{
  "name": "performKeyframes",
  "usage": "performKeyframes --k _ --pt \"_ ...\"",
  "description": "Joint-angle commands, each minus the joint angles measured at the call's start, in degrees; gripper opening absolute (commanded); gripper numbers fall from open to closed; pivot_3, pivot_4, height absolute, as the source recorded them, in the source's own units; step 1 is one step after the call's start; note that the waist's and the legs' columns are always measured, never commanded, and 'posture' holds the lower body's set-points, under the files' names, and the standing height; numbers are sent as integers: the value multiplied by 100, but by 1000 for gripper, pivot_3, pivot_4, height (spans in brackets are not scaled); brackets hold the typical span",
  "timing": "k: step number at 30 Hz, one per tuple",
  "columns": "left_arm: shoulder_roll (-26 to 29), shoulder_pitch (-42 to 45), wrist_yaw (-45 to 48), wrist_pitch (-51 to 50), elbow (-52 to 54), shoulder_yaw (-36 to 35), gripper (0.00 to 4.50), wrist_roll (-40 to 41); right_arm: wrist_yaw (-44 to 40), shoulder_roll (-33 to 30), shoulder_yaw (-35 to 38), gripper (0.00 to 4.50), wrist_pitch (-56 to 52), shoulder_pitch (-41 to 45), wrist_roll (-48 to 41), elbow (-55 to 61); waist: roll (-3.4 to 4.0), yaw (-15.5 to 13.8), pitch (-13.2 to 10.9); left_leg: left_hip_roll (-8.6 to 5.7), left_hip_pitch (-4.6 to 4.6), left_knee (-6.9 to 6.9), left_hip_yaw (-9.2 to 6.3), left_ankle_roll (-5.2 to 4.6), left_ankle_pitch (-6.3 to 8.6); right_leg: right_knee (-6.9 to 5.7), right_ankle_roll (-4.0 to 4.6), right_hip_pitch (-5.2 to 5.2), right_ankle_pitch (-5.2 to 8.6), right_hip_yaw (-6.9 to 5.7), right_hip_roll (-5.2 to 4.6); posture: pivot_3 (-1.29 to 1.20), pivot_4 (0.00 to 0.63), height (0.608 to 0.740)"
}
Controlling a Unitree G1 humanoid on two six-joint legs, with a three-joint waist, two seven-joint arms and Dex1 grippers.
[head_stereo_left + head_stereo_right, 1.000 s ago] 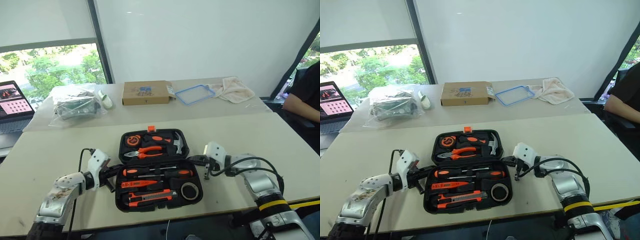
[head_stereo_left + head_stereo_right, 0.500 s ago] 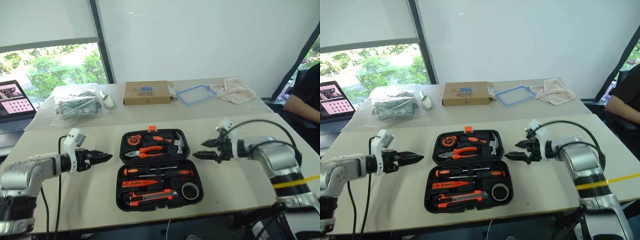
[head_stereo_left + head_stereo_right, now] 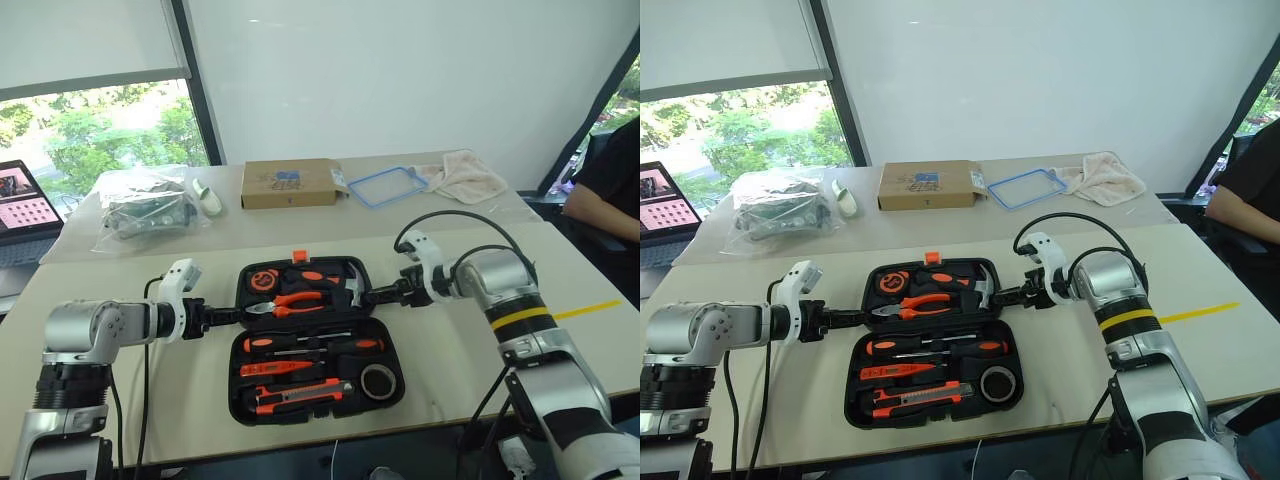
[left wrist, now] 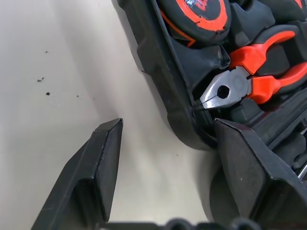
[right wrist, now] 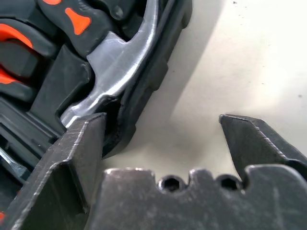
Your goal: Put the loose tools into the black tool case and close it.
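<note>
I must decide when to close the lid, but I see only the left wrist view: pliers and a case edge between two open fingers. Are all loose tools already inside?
Observer: Yes. The near half of the black tool case holds the two screwdrivers, tester screwdriver, utility knife and tape roll.
Operator: Where is the right gripper?
Observer: The right gripper is at the far half's right edge, beside the hammer, fingers open.
Operator: Is the lid raised?
Observer: No, both halves lie flat open on the table.
</note>
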State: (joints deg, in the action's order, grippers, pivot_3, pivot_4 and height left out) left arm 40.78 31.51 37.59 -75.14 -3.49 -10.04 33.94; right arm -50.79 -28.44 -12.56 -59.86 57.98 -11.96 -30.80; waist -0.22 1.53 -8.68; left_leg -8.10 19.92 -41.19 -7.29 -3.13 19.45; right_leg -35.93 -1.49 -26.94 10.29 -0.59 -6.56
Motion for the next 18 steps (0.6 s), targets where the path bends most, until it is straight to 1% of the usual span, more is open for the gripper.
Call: performKeyframes --k 1,2,4,5,6,7,9,13,15,18 --pt "13 -90 -80 -5 110 -26 1742 -16 89 19 -77 2691 79 125 187 -249 0 -3 1 0 0 -3 0 0 0 -4 0 0 0 1 0 0 150 740" --pt "-6 -99 -100 4 114 -46 1320 -14 109 34 -84 2265 108 148 208 -304 0 -3 2 0 -1 -6 0 0 0 -6 0 2 0 1 0 0 150 740" --pt "-60 -138 -130 111 129 -93 770 -24 126 60 -74 1785 144 190 218 -391 -1 -7 3 0 -4 -10 0 0 0 -7 0 9 -1 1 1 0 150 740" --pt "-79 -153 -140 123 125 -121 235 -20 126 71 -62 1250 152 216 211 -416 -2 -6 4 0 -8 -11 0 0 0 -6 0 14 -1 0 2 0 150 740" --pt "-93 -168 -150 141 120 -146 77 -17 118 76 -55 1102 156 234 203 -421 -1 -6 4 0 -13 -10 0 0 0 -5 0 19 -1 0 2 0 150 740" --pt "-125 -187 -182 192 111 -199 0 -20 128 86 -16 690 178 241 185 -400 -1 -6 4 0 -26 -9 0 1 0 -4 0 30 -1 0 3 0 150 740" --pt "-219 -214 -268 249 104 -335 0 -1 115 92 86 24 245 218 121 -305 -1 -22 4 0 -55 -6 0 1 1 1 0 57 -1 1 7 0 150 740" --pt "-467 -246 -341 607 84 -675 0 49 -134 82 376 24 836 9 -141 240 -1 -60 4 -1 -64 -5 0 1 1 4 -2 65 -2 5 13 0 150 740" --pt "-699 -297 -290 1247 139 -910 0 81 -242 60 491 24 1442 -160 -173 527 -1 -75 4 -1 -60 -4 0 1 1 2 -2 62 -2 5 12 0 150 740" --pt "-878 -516 211 2755 327 -942 0 -91 -344 48 773 24 2738 -496 -223 962 -3 -62 2 -1 -44 -4 0 1 1 6 -3 47 -3 -1 9 0 150 740"
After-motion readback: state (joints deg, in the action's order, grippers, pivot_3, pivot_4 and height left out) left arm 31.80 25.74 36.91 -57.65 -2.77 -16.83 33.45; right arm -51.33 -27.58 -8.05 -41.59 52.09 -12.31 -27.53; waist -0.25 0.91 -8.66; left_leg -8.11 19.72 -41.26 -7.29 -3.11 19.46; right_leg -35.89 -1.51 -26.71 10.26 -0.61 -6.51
